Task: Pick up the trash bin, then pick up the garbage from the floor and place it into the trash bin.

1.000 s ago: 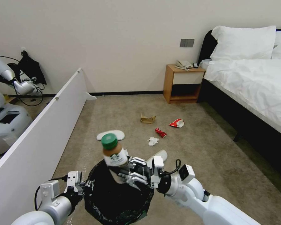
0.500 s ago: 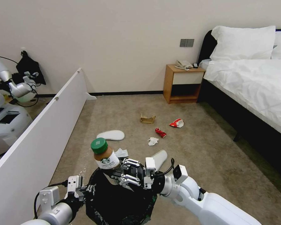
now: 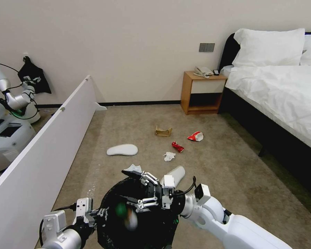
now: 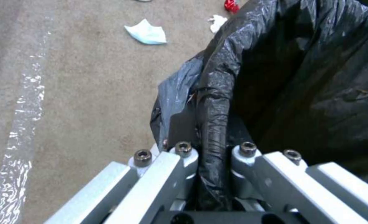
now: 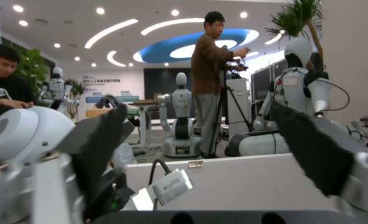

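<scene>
Bottle (image 3: 127, 215), stiff and light, drops blurred inside the trash bin (image 3: 110, 207), under the right gripper (image 3: 145, 188) with fingers spread, while the left gripper (image 4: 211, 155) pinches the bin's slippery bag-covered rim.

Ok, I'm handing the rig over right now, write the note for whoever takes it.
Left gripper: shut on the trash bin, pinching its bagged rim.
Right gripper: open above the bin's mouth.
Done: bottle, blurred, shows inside the bin.
Left on the carpet: two slippers, tissue just beyond the bin, second tissue, red wrapper, crushed cup, cardboard.
</scene>
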Robot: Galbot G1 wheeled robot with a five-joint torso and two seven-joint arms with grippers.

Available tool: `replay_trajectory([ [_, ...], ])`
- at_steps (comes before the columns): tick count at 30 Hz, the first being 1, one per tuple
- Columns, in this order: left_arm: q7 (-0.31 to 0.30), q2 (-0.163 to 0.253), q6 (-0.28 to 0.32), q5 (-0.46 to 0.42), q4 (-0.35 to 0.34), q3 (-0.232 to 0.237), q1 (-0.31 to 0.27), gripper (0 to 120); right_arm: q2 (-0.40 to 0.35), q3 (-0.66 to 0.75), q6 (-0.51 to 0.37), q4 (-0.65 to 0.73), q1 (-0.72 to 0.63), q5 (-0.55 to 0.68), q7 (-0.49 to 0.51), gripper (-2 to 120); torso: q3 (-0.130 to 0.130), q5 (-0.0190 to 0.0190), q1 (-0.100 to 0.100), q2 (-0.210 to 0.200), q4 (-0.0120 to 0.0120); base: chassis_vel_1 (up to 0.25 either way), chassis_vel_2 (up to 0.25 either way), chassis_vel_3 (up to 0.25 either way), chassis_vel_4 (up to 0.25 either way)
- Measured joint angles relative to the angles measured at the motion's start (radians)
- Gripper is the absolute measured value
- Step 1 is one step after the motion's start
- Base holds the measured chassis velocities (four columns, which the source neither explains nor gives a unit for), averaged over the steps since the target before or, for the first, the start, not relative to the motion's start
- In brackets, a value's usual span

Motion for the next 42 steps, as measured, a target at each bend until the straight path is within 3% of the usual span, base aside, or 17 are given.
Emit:
replay_trajectory([
  [3,-0.005,-0.001,0.0,-0.011,-0.006,0.001,0.004,4,-0.006,0.008,0.001,0.002,-0.005,0.0,0.001,99,0.0,-0.0001,0.0,0.0,-0.0001,0.0,0.0,0.0,0.0],
  [14,-0.011,-0.008,0.0,-0.013,-0.008,-0.001,0.005,4,-0.016,0.06,0.006,0.028,-0.042,0.013,0.027,100,0.0,0.0,0.0,0.0,0.0001,0.0,0.0,0.0,0.0],
  [16,-0.011,-0.014,0.0,-0.011,-0.009,-0.004,0.008,4,-0.019,0.113,0.005,0.051,-0.076,0.011,0.124,100,0.0,0.0,0.0,0.0,0.0001,0.0,0.0,0.0,0.0],
  [17,-0.011,-0.014,0.0,-0.011,-0.009,-0.004,0.008,4,-0.019,0.113,0.005,0.051,-0.076,0.011,0.124,100,0.0,0.0,0.0,0.0,0.0001,0.0,0.0,0.0,0.0],
  [19,-0.011,-0.025,0.0,0.001,-0.009,-0.01,0.014,4,-0.029,0.189,-0.003,0.083,-0.139,-0.028,0.331,100,0.0,0.0001,0.0,0.0,0.0,0.0,0.0,0.0,0.0],
  [20,-0.011,-0.025,0.0,0.001,-0.009,-0.01,0.014,4,-0.029,0.189,-0.003,0.083,-0.139,-0.028,0.331,100,0.0,0.0001,0.0,0.0,0.0,0.0,0.0,0.0,0.0],
  [21,-0.011,-0.034,0.0,0.012,-0.009,-0.013,0.016,4,-0.033,0.234,-0.023,0.094,-0.171,-0.052,0.41,100,0.0,0.0001,0.0,0.0,0.0,0.0,0.0,0.0,0.0],
  [23,-0.011,-0.034,0.0,0.012,-0.009,-0.013,0.016,4,-0.033,0.239,-0.025,0.096,-0.174,-0.056,0.418,100,0.0,0.0001,0.0,0.0,0.0,0.0,0.0,0.0,0.0],
  [25,-0.009,-0.076,0.0,0.041,-0.01,-0.019,0.022,4,-0.033,0.359,-0.125,0.12,-0.268,-0.155,0.654,100,0.0,-0.0001,0.0,0.0,-0.0002,0.0,0.0,0.0,0.0],
  [27,-0.003,-0.096,0.0,0.062,-0.01,-0.02,0.025,4,-0.026,0.416,-0.171,0.123,-0.315,-0.177,0.699,100,0.0,0.0,0.0,0.0,0.0,0.0,0.0,0.0,0.0],
  [28,-0.003,-0.096,0.0,0.062,-0.01,-0.02,0.025,4,-0.026,0.416,-0.171,0.123,-0.315,-0.177,0.699,100,0.0,0.0,0.0,0.0,0.0,0.0,0.0,0.0,0.0],
  [30,0.0,-0.132,0.0,0.094,-0.008,-0.033,0.028,4,-0.002,0.569,-0.222,0.111,-0.474,-0.254,0.686,100,0.0,0.0006,0.0,0.0,0.0002,0.0,0.0,0.0,0.0],
  [31,0.001,-0.129,0.0,0.095,-0.001,-0.033,0.024,4,0.009,0.649,-0.241,0.12,-0.573,-0.301,0.687,100,0.0,0.0,0.0,0.0,-0.0003,0.0,0.0,0.0,0.0],
  [34,0.001,-0.119,0.0,0.099,0.008,-0.03,0.02,4,0.019,0.708,-0.25,0.128,-0.639,-0.334,0.686,100,0.0,0.0002,0.0,0.0,-0.0008,0.0,0.0,0.0,0.0],
  [37,0.004,-0.101,0.0,0.105,0.024,-0.025,0.023,4,0.073,0.826,-0.262,0.136,-0.775,-0.453,0.684,100,0.0,0.0002,0.0,0.0,0.0003,0.0,0.0,0.0,0.0],
  [42,0.009,-0.098,0.0,0.117,0.028,-0.036,0.029,4,0.123,0.882,-0.257,0.136,-0.869,-0.553,0.667,100,0.0,0.0001,0.0,0.0,-0.0001,0.0,0.0,0.0,0.0],
])
